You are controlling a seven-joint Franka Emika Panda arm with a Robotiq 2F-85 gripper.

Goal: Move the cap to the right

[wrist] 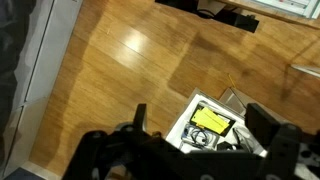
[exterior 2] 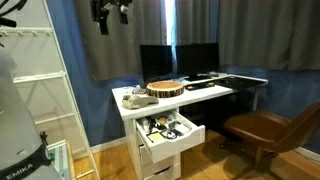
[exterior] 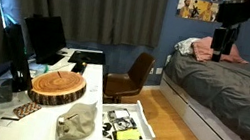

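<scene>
A grey-beige cap (exterior: 76,125) lies on the front end of the white desk (exterior: 94,75), just in front of a round wooden slab (exterior: 57,88). It also shows in an exterior view (exterior 2: 134,98) at the desk's near corner. My gripper (exterior: 221,47) hangs high in the air, far above the desk and well away from the cap, and it shows in both exterior views (exterior 2: 110,14). In the wrist view my gripper (wrist: 200,115) is open and empty and looks down on the wooden floor and the open drawer (wrist: 210,125).
An open white drawer (exterior: 129,123) full of small items sticks out below the desk. Monitors (exterior: 41,35), a keyboard and clutter fill the back of the desk. A brown chair (exterior: 129,78) stands beside it, a bed (exterior: 228,91) is across the room, and a white rack (exterior 2: 45,100) is nearby.
</scene>
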